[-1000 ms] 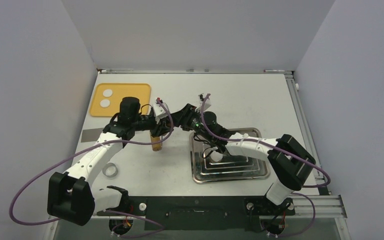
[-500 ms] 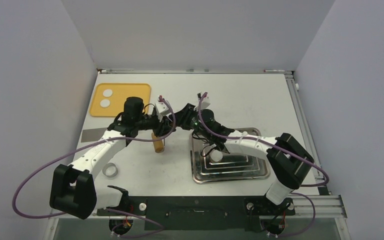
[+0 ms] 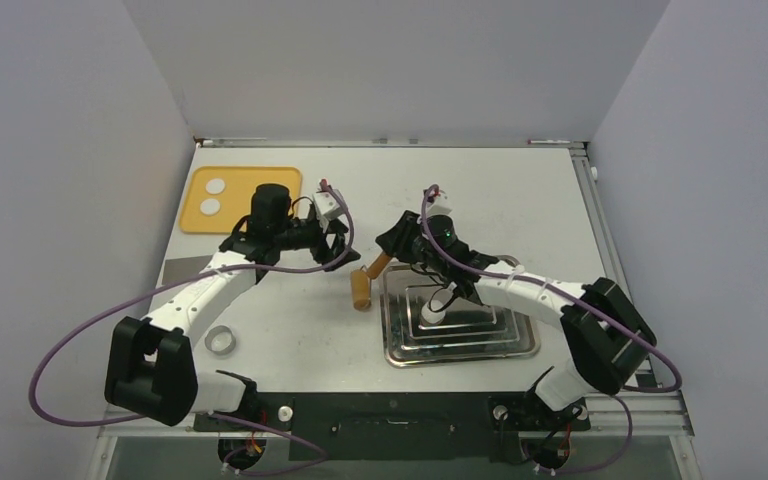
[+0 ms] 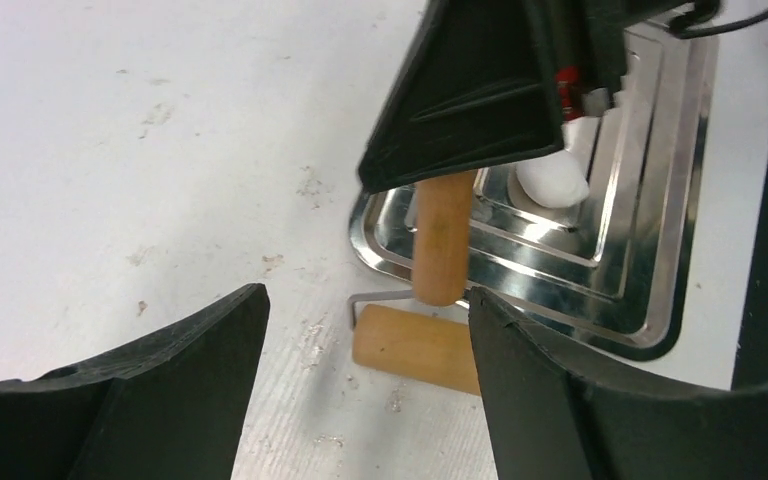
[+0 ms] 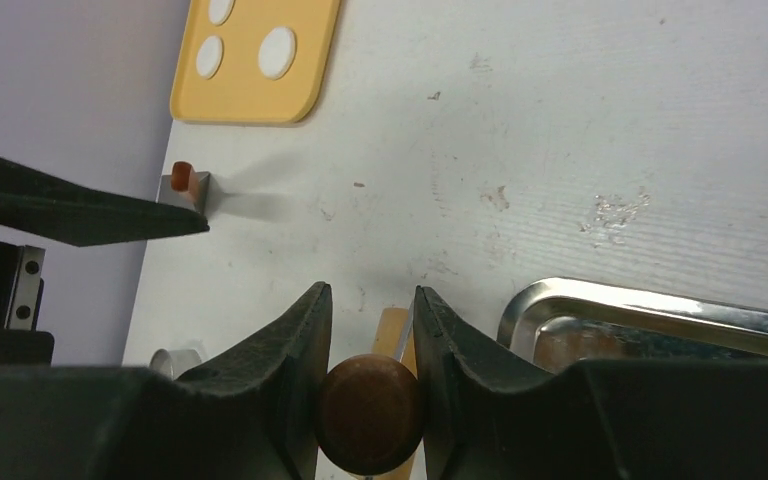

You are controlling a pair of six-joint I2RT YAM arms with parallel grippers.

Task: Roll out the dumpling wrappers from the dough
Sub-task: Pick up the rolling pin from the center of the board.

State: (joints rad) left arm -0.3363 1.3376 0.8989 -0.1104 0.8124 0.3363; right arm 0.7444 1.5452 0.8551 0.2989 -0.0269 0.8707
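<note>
Right gripper is clamped on the dark rounded end of a wooden rolling pin. Just beside it, the left gripper hangs spread wide with nothing between its fingers. Under both lies the white table. A stepped metal tray sits on its right half, and a yellow board at the far left corner. The pin's roller hangs above the table just outside the tray's left rim, its handle leading into the right gripper. Three coin-like rounds of dough lie on the board, well apart from the pin. A white lump, probably dough too, sits in the tray's middle. A small metal ring lies at the near left. Nothing but the rounds looks flattened.

The hold is at the handle's very end, so pressing down may twist the pin in the jaws. Lowered into the tray, the roller could catch the rim and shove the tray.

Overhead, the left arm hides one round, so only two show; the right wrist view shows all three. Only the left wrist view shows the lump's soft, rounded shape.
</note>
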